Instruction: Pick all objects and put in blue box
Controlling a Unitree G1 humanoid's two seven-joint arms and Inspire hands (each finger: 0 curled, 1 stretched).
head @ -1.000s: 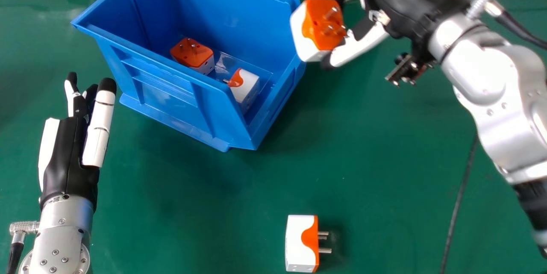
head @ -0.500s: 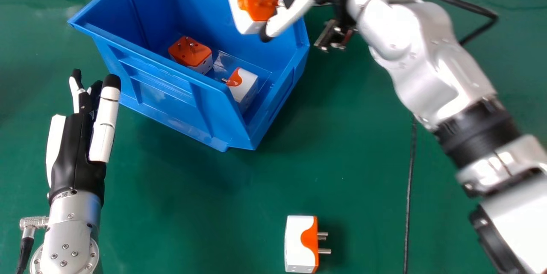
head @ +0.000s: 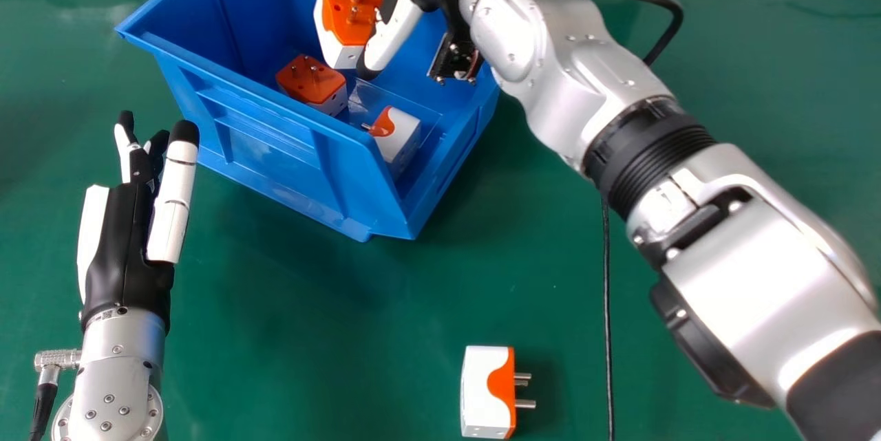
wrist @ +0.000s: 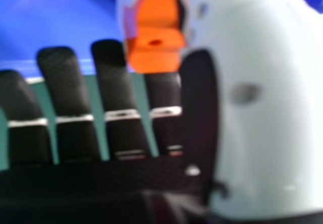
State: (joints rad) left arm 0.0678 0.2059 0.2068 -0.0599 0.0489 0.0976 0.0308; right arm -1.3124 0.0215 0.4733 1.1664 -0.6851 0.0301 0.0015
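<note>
The open-topped blue plastic box (head: pixel 275 142) is glossy; at its five o'clock, the blocky white-and-orange plastic adapter (head: pixel 480 393) has shiny metal prongs (head: pixel 526 404).

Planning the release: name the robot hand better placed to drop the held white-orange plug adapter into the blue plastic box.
Right, probably: the right robot hand pinches the adapter above the box; the left robot hand is outside it.

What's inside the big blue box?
Inside the blue box I see two orange-and-white plugs: one prongs up, another on its side. The box's near wall and the robot's right hand with its plug cover some of the inside.
</note>
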